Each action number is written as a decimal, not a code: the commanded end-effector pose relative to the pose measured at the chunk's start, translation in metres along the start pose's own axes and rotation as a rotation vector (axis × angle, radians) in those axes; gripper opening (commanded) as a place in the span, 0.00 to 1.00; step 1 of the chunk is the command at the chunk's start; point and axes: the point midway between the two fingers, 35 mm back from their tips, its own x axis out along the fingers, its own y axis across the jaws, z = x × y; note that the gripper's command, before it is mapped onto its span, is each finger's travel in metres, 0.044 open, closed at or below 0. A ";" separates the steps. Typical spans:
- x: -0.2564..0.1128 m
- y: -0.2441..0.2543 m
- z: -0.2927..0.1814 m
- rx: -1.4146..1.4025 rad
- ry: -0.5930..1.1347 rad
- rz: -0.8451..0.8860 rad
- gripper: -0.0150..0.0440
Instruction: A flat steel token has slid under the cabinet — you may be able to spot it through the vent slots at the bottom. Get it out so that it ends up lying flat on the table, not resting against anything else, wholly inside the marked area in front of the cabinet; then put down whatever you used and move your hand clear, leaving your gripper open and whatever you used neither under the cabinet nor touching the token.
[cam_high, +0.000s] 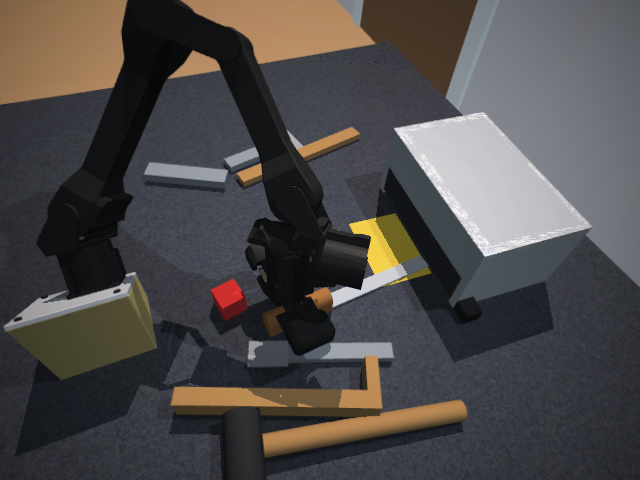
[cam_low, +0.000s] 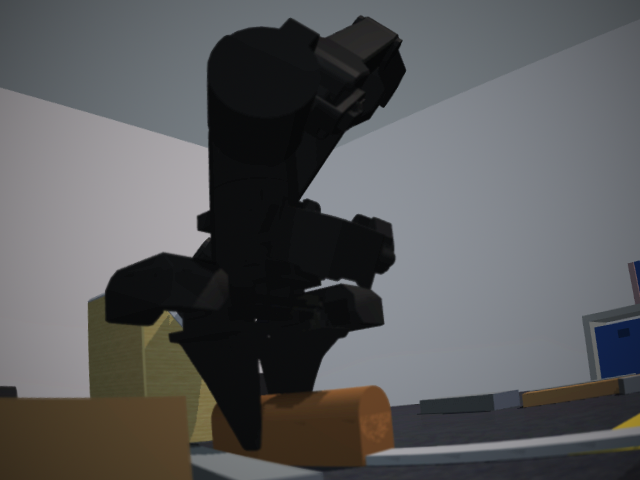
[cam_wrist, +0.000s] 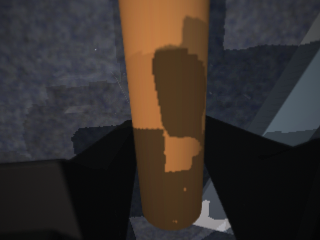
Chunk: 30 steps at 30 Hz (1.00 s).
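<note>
The cabinet (cam_high: 491, 180) stands at the right, its dark vent slots (cam_high: 421, 227) facing the yellow marked area (cam_high: 368, 235) (cam_low: 628, 423). No token can be made out. My gripper (cam_high: 297, 310) (cam_low: 271, 421) (cam_wrist: 165, 126) is shut on the orange-brown round handle (cam_high: 321, 299) (cam_low: 315, 426) (cam_wrist: 142, 50) of a tool, low at the table. Its long flat steel blade (cam_high: 361, 289) (cam_low: 465, 450) runs from the handle across the near part of the yellow area to the cabinet's front edge. Whether its tip is under the cabinet is hidden.
A red cube (cam_high: 227, 299) lies left of the handle. Nearer are a grey bar (cam_high: 341, 351), a wooden hook (cam_high: 217, 397) (cam_low: 93, 439) and a mallet (cam_high: 361, 427). Grey (cam_high: 186, 174) and wooden bars (cam_high: 333, 143) lie behind the arm. A black block (cam_high: 467, 310) sits at the cabinet's near corner.
</note>
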 end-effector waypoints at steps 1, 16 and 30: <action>0.000 -0.001 0.007 -0.001 0.002 -0.004 0.25; 0.000 -0.001 0.027 -0.002 0.002 -0.003 0.25; -0.001 -0.001 0.045 -0.002 0.001 -0.003 0.25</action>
